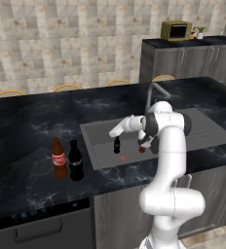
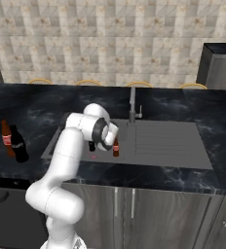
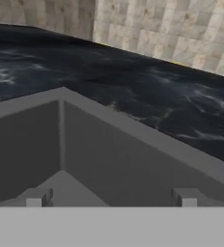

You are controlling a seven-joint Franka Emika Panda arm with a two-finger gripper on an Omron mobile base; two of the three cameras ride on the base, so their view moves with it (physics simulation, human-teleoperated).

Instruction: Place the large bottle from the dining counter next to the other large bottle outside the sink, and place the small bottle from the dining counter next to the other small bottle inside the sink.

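The large bottle [image 1: 76, 160], tall and black, stands on the dining counter [image 1: 32, 126] beside the other large bottle [image 1: 59, 158], brown with a red label; both are left of the sink [image 1: 103, 158]. The same pair is in the right base view: large bottle [image 2: 19, 145] and other large bottle [image 2: 7, 139]. Inside the basin the small bottle [image 1: 117, 145], short and dark, stands upright, and a short brown red-labelled bottle [image 1: 142, 149] stands to its right. My gripper [image 1: 146, 141] hangs low over the basin. In the hand view my gripper [image 3: 110, 198] is open, nothing between its fingertips [image 3: 34, 197], facing a basin corner.
A grey faucet [image 1: 154, 92] rises behind the sink, and a ribbed drainboard [image 2: 163, 141] lies to its right. Gold stool tops [image 1: 66, 88] line the counter's far edge. A yellow oven [image 1: 176, 30] sits on the tall dark cabinet at the back right.
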